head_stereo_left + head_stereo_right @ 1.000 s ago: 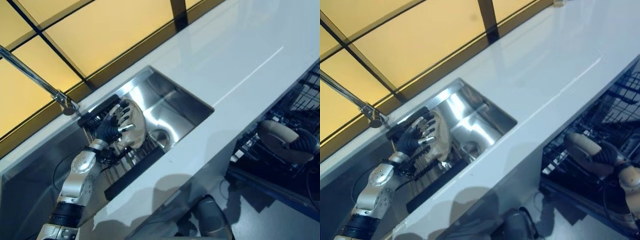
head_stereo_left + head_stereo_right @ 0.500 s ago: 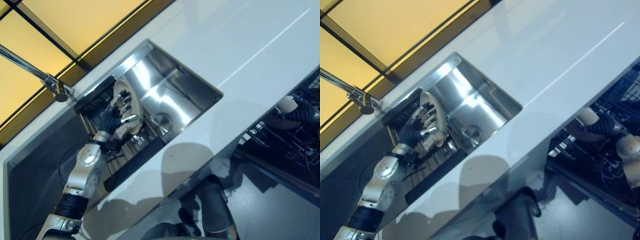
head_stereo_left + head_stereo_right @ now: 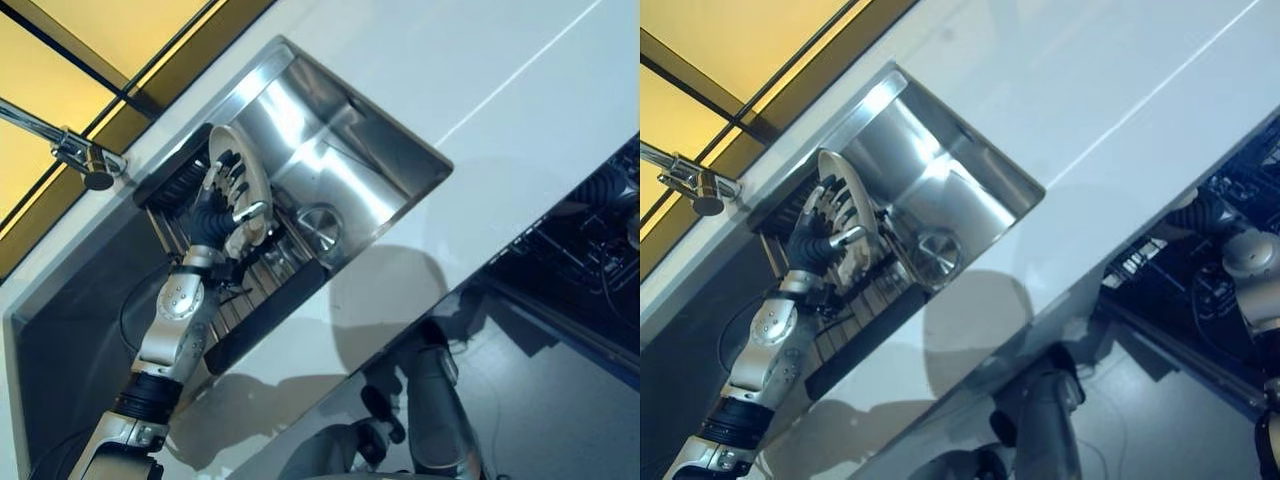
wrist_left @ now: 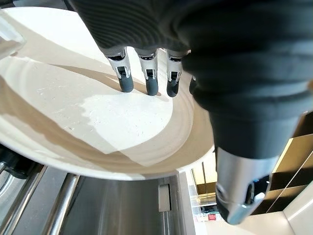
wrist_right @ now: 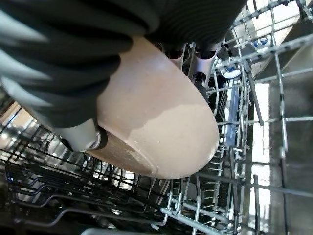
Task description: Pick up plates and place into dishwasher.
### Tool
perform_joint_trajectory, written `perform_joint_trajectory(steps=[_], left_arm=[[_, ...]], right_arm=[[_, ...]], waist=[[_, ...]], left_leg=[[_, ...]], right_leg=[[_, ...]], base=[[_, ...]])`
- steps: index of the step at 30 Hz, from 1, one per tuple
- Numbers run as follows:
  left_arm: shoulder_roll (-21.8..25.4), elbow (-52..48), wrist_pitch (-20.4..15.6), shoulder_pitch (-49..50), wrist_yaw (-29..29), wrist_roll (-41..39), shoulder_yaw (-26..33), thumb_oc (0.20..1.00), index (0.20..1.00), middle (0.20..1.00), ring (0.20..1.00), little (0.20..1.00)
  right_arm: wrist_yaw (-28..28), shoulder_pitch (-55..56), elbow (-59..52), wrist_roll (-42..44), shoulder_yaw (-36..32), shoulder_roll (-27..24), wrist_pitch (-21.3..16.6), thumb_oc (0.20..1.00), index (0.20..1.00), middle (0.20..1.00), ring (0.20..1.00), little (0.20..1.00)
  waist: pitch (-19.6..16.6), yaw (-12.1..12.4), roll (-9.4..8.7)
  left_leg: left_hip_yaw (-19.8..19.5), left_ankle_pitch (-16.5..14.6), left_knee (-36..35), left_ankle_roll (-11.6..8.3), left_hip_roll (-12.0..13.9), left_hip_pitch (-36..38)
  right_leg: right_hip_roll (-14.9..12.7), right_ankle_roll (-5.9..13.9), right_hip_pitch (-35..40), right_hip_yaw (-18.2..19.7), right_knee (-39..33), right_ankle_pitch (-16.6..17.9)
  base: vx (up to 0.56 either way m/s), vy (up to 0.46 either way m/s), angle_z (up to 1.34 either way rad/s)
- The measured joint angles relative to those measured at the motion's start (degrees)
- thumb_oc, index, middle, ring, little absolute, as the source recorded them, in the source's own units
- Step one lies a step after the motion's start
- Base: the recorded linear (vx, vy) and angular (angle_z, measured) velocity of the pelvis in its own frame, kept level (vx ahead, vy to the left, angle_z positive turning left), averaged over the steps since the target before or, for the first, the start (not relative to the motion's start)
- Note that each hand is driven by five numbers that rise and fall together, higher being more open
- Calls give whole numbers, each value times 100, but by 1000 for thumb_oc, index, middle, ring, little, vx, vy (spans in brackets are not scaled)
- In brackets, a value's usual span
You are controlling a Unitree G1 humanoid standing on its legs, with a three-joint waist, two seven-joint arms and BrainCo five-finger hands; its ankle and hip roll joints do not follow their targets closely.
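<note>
We see a white plate point(image 3: 232, 180) standing on edge in the drying rack point(image 3: 255, 275) inside the steel sink point(image 3: 340, 150), in the upper left of the head views. Our left robot hand point(image 3: 215, 210) is at it: in the left wrist view the dark fingertips point(image 4: 149, 87) press on the plate's pale face point(image 4: 98, 127) and the thumb point(image 4: 239, 196) reaches round past its rim, but the robot hand is open at the plate. The plate leans slightly, its lower edge down among the rack's bars. A faucet point(image 3: 60, 145) juts in from the left edge, above the sink, and yellow panels point(image 3: 90, 40) fill the upper left corner.

A second plate, tan in colour point(image 5: 161, 132), sits in our right robot hand point(image 5: 88, 132), seen in the right wrist view. The fingers point(image 5: 203, 66) curl over one side and the thumb lies against the other, so this robot hand is closed on the tan plate. It is held among the wire tines of the dishwasher rack point(image 5: 244, 147); we cannot tell whether it touches them. In the head views the dishwasher point(image 3: 590, 250) lies at the right edge, below the white table point(image 3: 480, 90), which runs diagonally across the frame between sink and dishwasher.
</note>
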Motion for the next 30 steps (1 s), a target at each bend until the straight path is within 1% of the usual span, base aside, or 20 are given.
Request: perform_joint_trajectory(steps=[3, 7, 8, 9, 10, 13, 17, 19, 24, 28, 30], left_arm=[[0, 7, 8, -27, 14, 0, -41, 1000, 1000, 1000, 1000, 1000], [0, 7, 65, -83, 13, -1, -65, 1000, 1000, 1000, 1000, 1000], [0, 7, 85, -110, 13, -1, -67, 1000, 1000, 1000, 1000, 1000], [3, 7, 109, -135, 13, -3, -68, 1000, 1000, 1000, 1000, 1000], [4, 8, 143, -179, 13, -8, -82, 1000, 1000, 1000, 1000, 1000], [18, 7, 247, -328, -28, -14, -160, 1000, 1000, 1000, 1000, 1000], [20, 11, 366, -465, -87, -61, -162, 1000, 1000, 1000, 1000, 1000], [24, 70, 387, -468, -91, -61, -163, 1000, 1000, 1000, 1000, 1000], [27, 115, 455, -464, -101, -61, -163, 1000, 1000, 1000, 1000, 1000], [27, 138, 478, -439, -136, -61, -148, 1000, 1000, 1000, 1000, 1000], [28, 137, 502, -432, -198, -61, -144, 1000, 1000, 1000, 1000, 1000]], right_arm=[[-90, -28, 20, 0, 33, 18, 4, 200, 200, 200, 200, 200], [-66, -26, 44, 0, 29, 19, 29, 200, 200, 200, 200, 200], [-14, -37, 59, 0, 18, 18, 53, 482, 482, 482, 482, 482], [26, -67, 109, 0, 19, 17, 63, 1000, 1000, 1000, 1000, 1000], [27, -115, 232, -2, 21, 11, 71, 1000, 1000, 1000, 1000, 1000], [16, -220, 627, -38, 18, -52, 287, 1000, 1000, 1000, 1000, 1000], [19, -81, 1440, -309, 115, -130, 814, 1000, 1000, 1000, 1000, 1000], [-42, 112, 1474, -334, 178, -56, 788, 1000, 1000, 1000, 1000, 1000], [-40, 402, 1569, -426, 173, -29, 901, 1000, 1000, 1000, 1000, 1000], [-37, 685, 1580, -429, 115, -22, 893, 1000, 1000, 1000, 1000, 1000], [-14, 828, 1575, -429, -33, -8, 886, 1000, 1000, 1000, 1000, 1000]], waist=[[0, 2, 0], [1, 3, -2], [2, 3, -2], [5, 4, -7], [7, 13, -9], [18, 84, -25], [45, 227, -61], [51, 261, -70], [79, 290, -108], [81, 297, -111], [83, 297, -114]], left_leg=[[-5, 4, -14, 6, -14, -3], [-27, 11, -8, 17, -33, -10], [-35, 13, 1, 20, -36, -21], [-41, 15, 16, 24, -36, -29], [-56, 16, 35, 25, -35, -37], [-117, 18, 86, 26, -27, -42], [-169, 24, 94, 19, -2, -68], [-172, 23, 78, 17, 8, -52], [-282, 24, -3, 16, 40, 135], [-345, 24, -90, 15, 70, 371], [-365, 24, -113, 15, 79, 494]], right_leg=[[-44, 4, -3, -21, -1, 17], [-53, 9, 4, -36, -2, 22], [-59, 11, 4, -42, -2, 23], [-64, 14, 6, -46, -3, 25], [-70, 14, 16, -59, -4, 26], [-82, 13, 56, -110, -8, 25], [-79, 26, 70, -167, -23, 36], [-69, -4, 100, -181, -53, 53], [-70, -7, 379, -320, -208, 63], [-62, 3, 681, -425, -331, 57], [-60, 11, 830, -453, -369, 51]], base=[[0, 0, 0], [-15, -5, 3], [-5, -9, 4], [4, -11, 6], [11, -7, 8], [2, 0, 9], [-3, 17, 7], [0, 0, 0], [18, 21, 10], [46, 19, 9], [73, 17, 6]])
